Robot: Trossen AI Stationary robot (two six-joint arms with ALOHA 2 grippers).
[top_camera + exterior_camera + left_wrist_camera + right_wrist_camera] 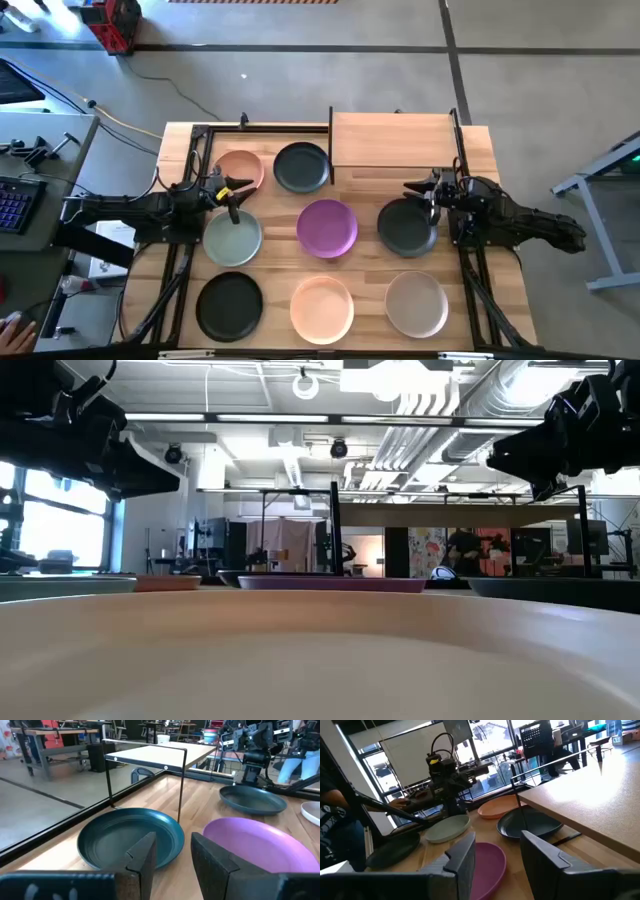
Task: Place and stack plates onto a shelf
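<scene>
Eight plates lie flat on the table in the high view: peach-pink (240,168) and black (302,167) at the far side, sage green (232,238), purple (327,227) and dark grey (408,226) in the middle, black (229,305), peach-pink (322,307) and beige (417,303) at the near side. The light-wood shelf (395,140) stands at the far right on thin black posts with nothing on it. My left gripper (232,197) (172,842) is open above the gap between the far peach-pink and sage green plates. My right gripper (425,190) (497,842) is open over the dark grey plate's far rim.
Black frame rails (185,250) run along the table's left and right sides under the arms. In the low view both arms (80,430) (560,440) hang well above the plates. A desk with a keyboard (15,200) stands left of the table.
</scene>
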